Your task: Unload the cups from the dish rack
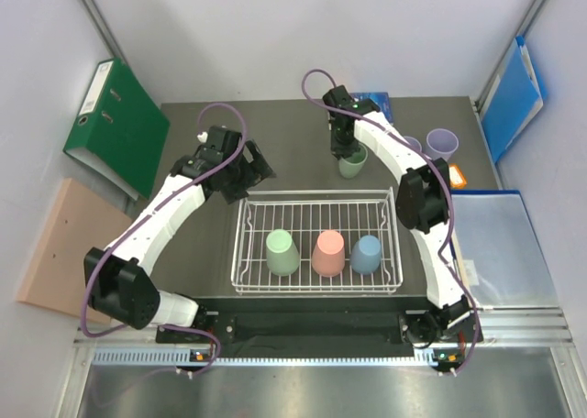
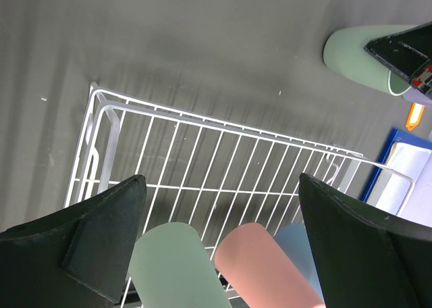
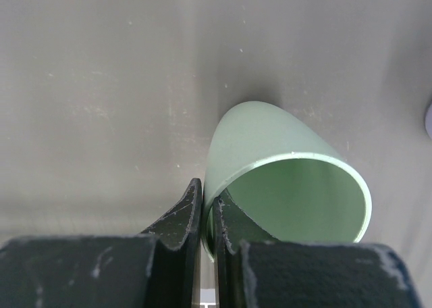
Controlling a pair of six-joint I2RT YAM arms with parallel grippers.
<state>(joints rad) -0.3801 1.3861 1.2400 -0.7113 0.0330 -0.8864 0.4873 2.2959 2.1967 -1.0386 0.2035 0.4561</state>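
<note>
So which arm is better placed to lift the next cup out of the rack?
Left. The left gripper is open near the far-left corner of the rack, close to the racked green cup. The right gripper is shut on the rim of the other green cup, beyond the rack.

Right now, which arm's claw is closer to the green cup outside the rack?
Right. The right gripper is shut on the rim of that green cup, one finger inside, one outside. The left gripper hangs open, apart from it, near the far left corner of the dish rack.

No legible text, label or number anywhere.
</note>
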